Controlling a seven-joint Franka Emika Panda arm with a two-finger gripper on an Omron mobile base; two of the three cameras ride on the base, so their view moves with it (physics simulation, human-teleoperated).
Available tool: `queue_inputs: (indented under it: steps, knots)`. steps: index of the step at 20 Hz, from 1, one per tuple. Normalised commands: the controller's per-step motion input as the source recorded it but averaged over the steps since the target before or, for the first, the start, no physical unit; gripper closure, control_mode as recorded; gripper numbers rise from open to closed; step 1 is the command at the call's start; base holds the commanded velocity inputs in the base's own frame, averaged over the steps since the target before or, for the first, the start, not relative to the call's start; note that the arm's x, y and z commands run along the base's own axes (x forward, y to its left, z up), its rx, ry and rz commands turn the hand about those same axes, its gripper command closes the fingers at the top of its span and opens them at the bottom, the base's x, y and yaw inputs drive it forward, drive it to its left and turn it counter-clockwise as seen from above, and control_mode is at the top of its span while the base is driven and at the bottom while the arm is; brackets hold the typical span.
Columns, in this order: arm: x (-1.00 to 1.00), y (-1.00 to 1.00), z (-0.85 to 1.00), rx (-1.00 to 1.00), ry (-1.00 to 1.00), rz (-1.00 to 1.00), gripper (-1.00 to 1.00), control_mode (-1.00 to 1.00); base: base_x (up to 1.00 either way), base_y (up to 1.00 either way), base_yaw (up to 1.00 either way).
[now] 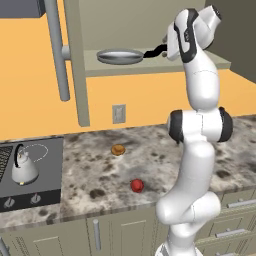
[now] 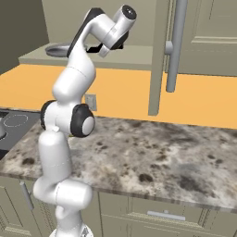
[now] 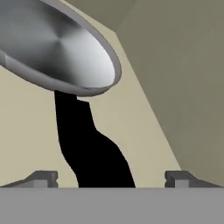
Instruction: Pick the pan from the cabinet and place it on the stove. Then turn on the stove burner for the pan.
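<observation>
Currently, jaws wide open, straddling the pan [image 3: 57,48] handle [image 3: 94,153] without gripping it; pan rests on the cabinet [image 1: 150,67] shelf. No readable markings.

Kettle [image 1: 23,167], red fruit [image 1: 137,186], bun [image 1: 118,149], wall outlet [image 1: 118,113].

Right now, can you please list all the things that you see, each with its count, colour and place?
pan: one, grey metal with black handle, on the shelf of the open cabinet, handle between the gripper's fingers in the hand view.
cabinet: one, grey-beige, on the wall, door open.
stove: one, black, left end of the counter.
kettle: one, silver-white, on the stove.
round orange item: one, on the counter.
round red item: one, on the counter near its front edge.
wall outlet: one, grey, orange wall.
counter: one, mottled grey stone.
gripper: one, dark fingers, open, at the pan's handle.
</observation>
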Motion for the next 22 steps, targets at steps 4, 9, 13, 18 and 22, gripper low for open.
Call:
queue_inputs:
  steps: [4, 9, 13, 18, 22]
  knots:
    - [0.16, 0.00, -0.38, -0.02, 0.03, 0.05, 1.00, -1.00, 0.00, 0.00, 0.00]
    - [0.02, 0.00, -0.29, 0.00, 0.00, 0.02, 1.00, -1.00, 0.00, 0.00, 0.00]
    - [-0.03, 0.00, -0.12, 0.00, -0.03, 0.00, 1.00, -1.00, 0.00, 0.00, 0.00]
    - [-0.17, 0.00, -0.02, 0.00, -0.09, 0.00, 1.00, -1.00, 0.00, 0.00, 0.00]
    - [-0.23, 0.03, -0.04, 0.00, -0.11, 0.00, 1.00, -1.00, 0.00, 0.00, 0.00]
